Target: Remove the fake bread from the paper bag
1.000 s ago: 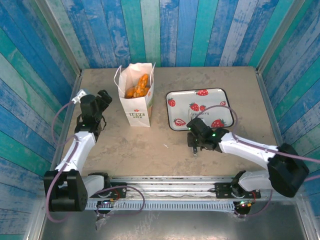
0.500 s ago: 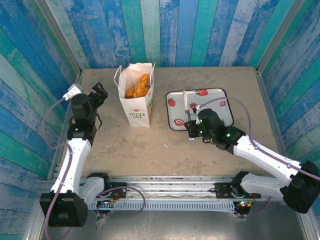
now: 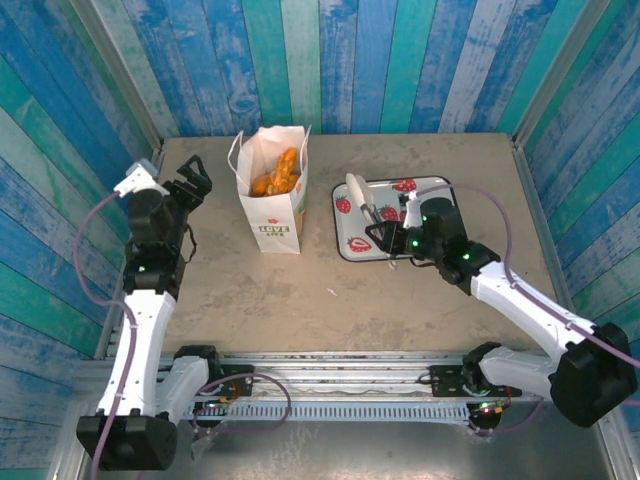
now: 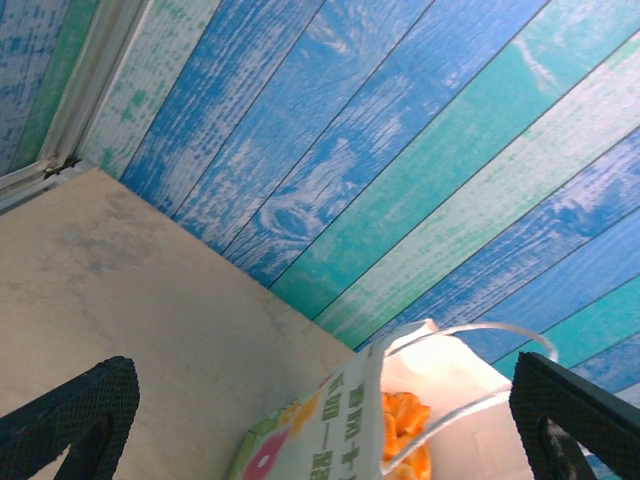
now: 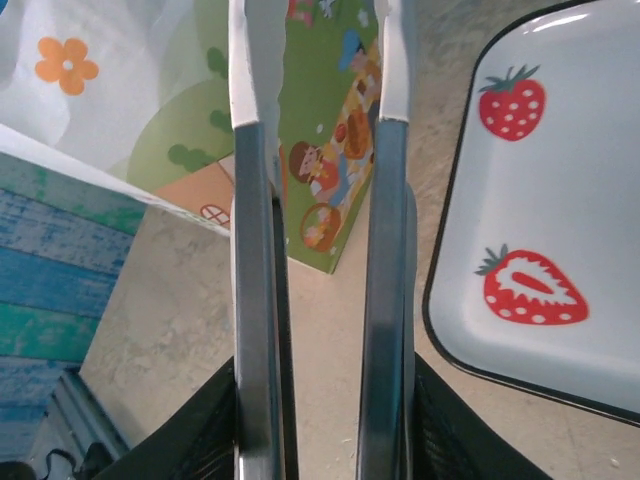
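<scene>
The white paper bag stands upright at the back left of the table, its mouth open, with golden-orange fake bread inside. My left gripper hovers open to the bag's left. In the left wrist view the bag and bread lie between the gripper's spread fingers. My right gripper is shut on metal tongs with white tips, held over the tray's left edge and pointing toward the bag. In the right wrist view the tongs' arms stand slightly apart, and the bag is beyond them.
A white strawberry-print tray lies right of the bag, also seen in the right wrist view. Blue and green plank walls close in the table on three sides. Bare tabletop stretches in front of the bag.
My right arm lifted the tongs off the table and swung them back over the tray's left edge; their arms have spread a little. The left arm rose and drew back leftward, still open.
</scene>
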You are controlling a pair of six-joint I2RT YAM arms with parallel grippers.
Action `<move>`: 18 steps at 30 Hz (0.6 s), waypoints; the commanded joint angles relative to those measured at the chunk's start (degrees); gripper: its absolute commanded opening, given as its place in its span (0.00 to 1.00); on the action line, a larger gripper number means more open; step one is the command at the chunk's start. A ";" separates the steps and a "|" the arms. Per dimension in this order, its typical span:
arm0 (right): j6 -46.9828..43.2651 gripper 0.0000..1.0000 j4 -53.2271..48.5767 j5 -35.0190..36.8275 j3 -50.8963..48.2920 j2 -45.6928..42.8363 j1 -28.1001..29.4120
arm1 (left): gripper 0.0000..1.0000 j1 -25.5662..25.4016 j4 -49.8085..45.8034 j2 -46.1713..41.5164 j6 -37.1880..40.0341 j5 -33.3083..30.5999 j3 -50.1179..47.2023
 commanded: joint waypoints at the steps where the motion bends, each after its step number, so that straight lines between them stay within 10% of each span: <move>1: 1.25 0.40 4.23 -4.53 0.82 0.63 -0.45 | 0.99 0.10 0.04 -1.55 0.72 3.31 1.72; 18: 1.78 0.32 0.10 -4.34 1.36 -1.06 -0.53 | 0.94 -3.12 -15.26 6.67 14.01 15.48 16.62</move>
